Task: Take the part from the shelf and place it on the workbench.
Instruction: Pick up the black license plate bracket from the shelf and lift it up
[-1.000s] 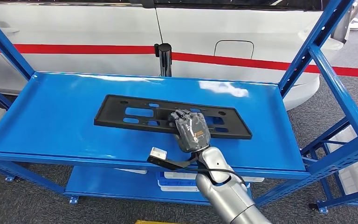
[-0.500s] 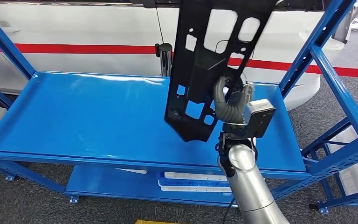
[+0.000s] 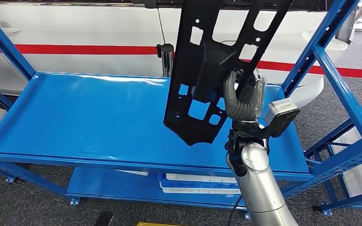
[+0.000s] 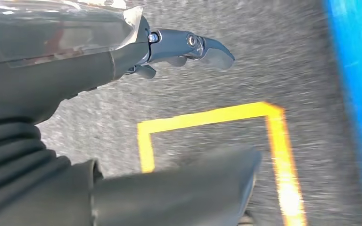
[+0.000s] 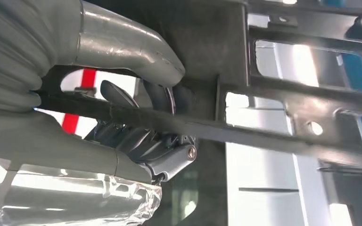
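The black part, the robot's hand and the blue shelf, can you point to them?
part [image 3: 202, 70], head view, its solid middle.
right hand [image 3: 243, 101], head view, the curled fingers.
shelf [image 3: 75, 117], head view, its bare top.

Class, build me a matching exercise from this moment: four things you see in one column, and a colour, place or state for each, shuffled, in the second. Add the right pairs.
Things
1. black part
2. shelf
3. floor marking
4. left hand

Descriptions
A. yellow, on the grey carpet
B. blue, top level bare
C. lifted on end, gripped by the right hand
D. holds nothing, above the floor

Pairs: 1-C, 2-B, 3-A, 4-D
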Controlling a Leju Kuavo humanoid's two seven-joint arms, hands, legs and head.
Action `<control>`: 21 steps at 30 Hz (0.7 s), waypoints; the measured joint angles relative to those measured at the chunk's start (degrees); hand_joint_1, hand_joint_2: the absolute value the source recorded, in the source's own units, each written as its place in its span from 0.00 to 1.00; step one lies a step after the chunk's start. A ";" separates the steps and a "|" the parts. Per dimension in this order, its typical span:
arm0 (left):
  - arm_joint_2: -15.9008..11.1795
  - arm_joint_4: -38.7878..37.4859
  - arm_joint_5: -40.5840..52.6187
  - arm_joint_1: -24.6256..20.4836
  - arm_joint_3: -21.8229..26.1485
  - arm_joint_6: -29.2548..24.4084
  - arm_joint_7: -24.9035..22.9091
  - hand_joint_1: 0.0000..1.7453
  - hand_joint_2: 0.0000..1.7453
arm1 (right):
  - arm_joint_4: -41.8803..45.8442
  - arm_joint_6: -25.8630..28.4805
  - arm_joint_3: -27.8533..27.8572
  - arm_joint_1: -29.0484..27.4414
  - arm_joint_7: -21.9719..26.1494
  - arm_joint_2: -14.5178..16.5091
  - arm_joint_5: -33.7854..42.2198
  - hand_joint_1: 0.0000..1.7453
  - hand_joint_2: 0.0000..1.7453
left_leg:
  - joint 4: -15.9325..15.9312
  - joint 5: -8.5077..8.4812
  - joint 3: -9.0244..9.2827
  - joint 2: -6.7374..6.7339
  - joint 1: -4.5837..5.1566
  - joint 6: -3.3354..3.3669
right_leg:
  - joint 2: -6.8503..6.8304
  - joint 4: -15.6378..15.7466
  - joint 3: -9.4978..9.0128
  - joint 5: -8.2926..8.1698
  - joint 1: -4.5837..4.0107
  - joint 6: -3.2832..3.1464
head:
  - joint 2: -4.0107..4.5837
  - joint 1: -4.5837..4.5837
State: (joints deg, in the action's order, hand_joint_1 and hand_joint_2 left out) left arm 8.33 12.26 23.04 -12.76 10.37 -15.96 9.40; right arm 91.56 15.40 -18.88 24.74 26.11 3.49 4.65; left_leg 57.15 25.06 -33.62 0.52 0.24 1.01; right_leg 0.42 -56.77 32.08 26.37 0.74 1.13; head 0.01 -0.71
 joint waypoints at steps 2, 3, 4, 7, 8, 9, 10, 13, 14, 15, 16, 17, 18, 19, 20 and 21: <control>0.36 0.43 -0.07 -1.97 0.18 -0.15 -0.72 0.00 1.00 | 1.45 0.18 -0.27 -0.77 0.54 0.01 -1.03 1.00 1.00 | 0.00 -0.01 0.00 0.00 0.00 0.01 | 0.00 -0.01 -0.02 0.00 0.00 0.00 | 0.00 -0.01; 0.46 0.61 0.02 -2.67 0.21 -0.32 -0.88 0.00 1.00 | 2.31 0.36 -0.49 -1.20 0.63 0.00 -1.78 1.00 1.00 | 0.00 0.00 0.00 -0.02 0.00 0.01 | 0.01 -0.01 -0.03 0.00 0.00 0.01 | 0.00 -0.01; 0.55 0.76 0.16 -3.17 0.22 -0.58 -0.95 0.00 1.00 | 3.13 0.52 -0.77 -1.61 0.55 -0.01 -2.49 1.00 1.00 | 0.00 0.00 0.00 -0.04 0.01 0.02 | 0.02 -0.02 -0.03 -0.01 -0.01 0.01 | 0.00 -0.02; 0.78 1.03 0.73 -3.92 0.23 -1.74 -1.04 0.00 1.00 | 4.97 0.74 -1.77 -2.47 -0.25 -0.07 -4.64 1.00 1.00 | 0.00 0.01 -0.01 -0.07 0.01 0.03 | 0.04 -0.02 -0.01 0.00 -0.01 0.01 | -0.01 -0.02; 0.84 1.06 0.89 -4.02 0.23 -2.14 -1.12 0.00 1.00 | 5.34 0.71 -2.14 -2.57 -0.63 -0.12 -5.40 1.00 1.00 | 0.00 0.02 -0.01 -0.06 0.01 0.03 | 0.04 -0.02 0.00 0.00 -0.01 0.02 | 0.00 -0.02; 0.87 1.07 1.05 -4.08 0.24 -2.47 -1.26 0.00 1.00 | 5.70 0.65 -2.54 -2.60 -1.04 -0.18 -6.11 1.00 1.00 | 0.00 0.02 -0.02 -0.06 0.01 0.03 | 0.03 -0.02 0.00 0.01 0.00 0.02 | 0.01 -0.01; 0.89 1.07 1.19 -4.12 0.24 -2.72 -1.44 0.00 1.00 | 6.05 0.56 -2.95 -2.57 -1.50 -0.21 -6.80 1.00 1.00 | 0.00 0.02 -0.03 -0.06 0.01 0.03 | 0.03 -0.01 0.01 0.01 0.00 0.02 | 0.01 -0.02; 0.90 1.13 1.37 -4.20 0.26 -2.93 -1.86 0.00 1.00 | 6.98 -0.04 -4.05 -2.16 -3.12 -0.23 -8.37 1.00 1.00 | 0.00 0.02 -0.04 -0.05 0.01 0.03 | 0.03 -0.01 0.01 0.01 0.00 0.02 | 0.01 -0.02; 0.91 1.17 1.33 -4.24 0.27 -2.89 -1.90 0.00 1.00 | 7.19 -0.35 -4.36 -1.92 -3.66 -0.23 -8.68 1.00 1.00 | 0.00 0.02 -0.04 -0.05 0.01 0.03 | 0.03 -0.01 0.01 0.01 0.00 0.02 | 0.01 -0.01; 0.95 1.23 1.26 -4.26 0.28 -2.84 -1.91 0.00 1.00 | 7.32 -0.68 -4.64 -1.70 -4.10 -0.23 -8.91 1.00 1.00 | 0.00 0.02 -0.04 -0.05 0.01 0.03 | 0.03 -0.01 0.01 0.01 0.00 0.02 | 0.01 -0.01; 0.98 1.28 1.19 -4.28 0.31 -2.80 -1.90 0.00 1.00 | 7.39 -1.00 -4.88 -1.55 -4.40 -0.24 -9.07 1.00 1.00 | 0.00 0.02 -0.04 -0.05 0.01 0.03 | 0.03 -0.01 0.01 0.01 0.00 0.02 | 0.01 -0.02; 1.02 1.32 1.11 -4.29 0.35 -2.80 -1.86 0.00 1.00 | 7.42 -1.32 -5.13 -1.47 -4.54 -0.26 -9.20 1.00 1.00 | 0.00 0.02 -0.04 -0.05 0.01 0.04 | 0.03 -0.01 0.01 0.01 0.00 0.02 | 0.01 -0.01; 1.05 1.35 1.08 -4.29 0.39 -2.80 -1.83 0.00 1.00 | 7.42 -1.59 -5.37 -1.45 -4.58 -0.28 -9.33 1.00 1.00 | 0.00 0.02 -0.03 -0.05 0.01 0.04 | 0.03 -0.01 0.01 0.01 0.00 0.02 | 0.01 -0.02; 1.06 1.36 1.06 -4.30 0.42 -2.80 -1.78 0.00 1.00 | 7.41 -1.77 -5.58 -1.45 -4.57 -0.32 -9.45 1.00 1.00 | 0.00 0.02 -0.03 -0.05 0.01 0.04 | 0.03 -0.01 0.01 0.00 0.00 0.02 | 0.01 -0.01; 1.07 1.36 1.05 -4.30 0.44 -2.80 -1.74 0.00 1.00 | 7.41 -1.92 -5.74 -1.45 -4.56 -0.36 -9.55 1.00 1.00 | 0.00 0.02 -0.03 -0.05 0.01 0.04 | 0.03 -0.01 0.01 0.00 0.00 0.02 | 0.00 -0.01; 1.07 1.36 1.05 -4.29 0.45 -2.80 -1.71 0.00 1.00 | 7.41 -1.99 -5.85 -1.45 -4.55 -0.40 -9.62 1.00 1.00 | 0.01 0.02 -0.03 -0.05 0.01 0.04 | 0.03 -0.01 0.01 0.00 0.00 0.02 | -0.01 -0.02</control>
State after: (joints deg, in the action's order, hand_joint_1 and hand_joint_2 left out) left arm 9.40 13.62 24.09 -17.05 10.82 -18.75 7.69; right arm 98.97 13.41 -24.73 23.29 21.57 3.09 -4.97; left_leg 57.15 25.07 -33.66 0.47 0.25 1.04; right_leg 0.45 -56.78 32.09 26.37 0.74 1.15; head 0.00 -0.72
